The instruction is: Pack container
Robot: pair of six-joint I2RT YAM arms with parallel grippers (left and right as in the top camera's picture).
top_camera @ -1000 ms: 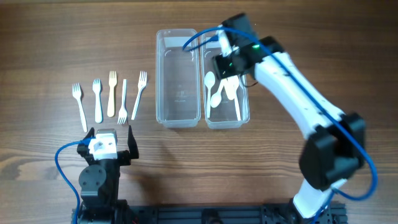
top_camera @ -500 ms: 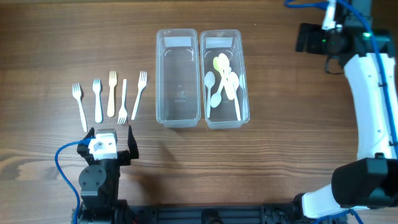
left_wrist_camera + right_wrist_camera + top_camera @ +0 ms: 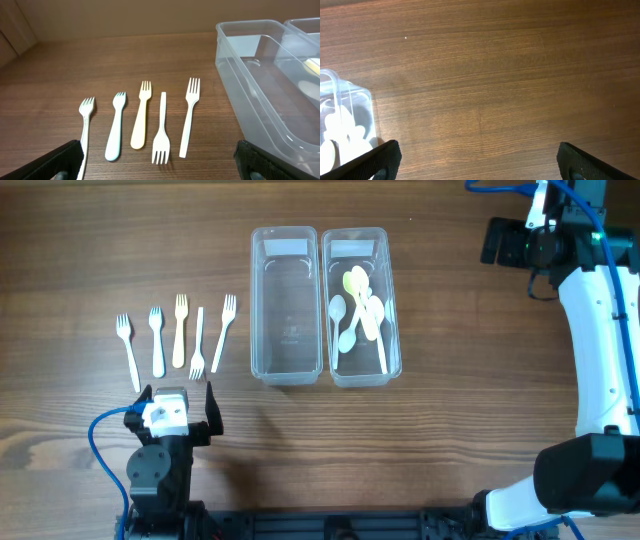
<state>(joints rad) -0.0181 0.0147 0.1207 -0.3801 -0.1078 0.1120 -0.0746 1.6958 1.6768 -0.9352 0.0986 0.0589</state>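
left gripper (image 3: 176,402) spread, near 5 forks (image 3: 180,330) | right gripper (image 3: 480,160) spread, right of spoon container (image 3: 355,248)

Five forks (image 3: 180,330) lie in a row. Two clear containers (image 3: 287,330) stand side by side. One holds spoons (image 3: 361,315), perhaps four, overlapping too much to count surely.

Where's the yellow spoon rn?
Overhead view: the yellow spoon lies in the right container, toward its far end, beside the white spoons.
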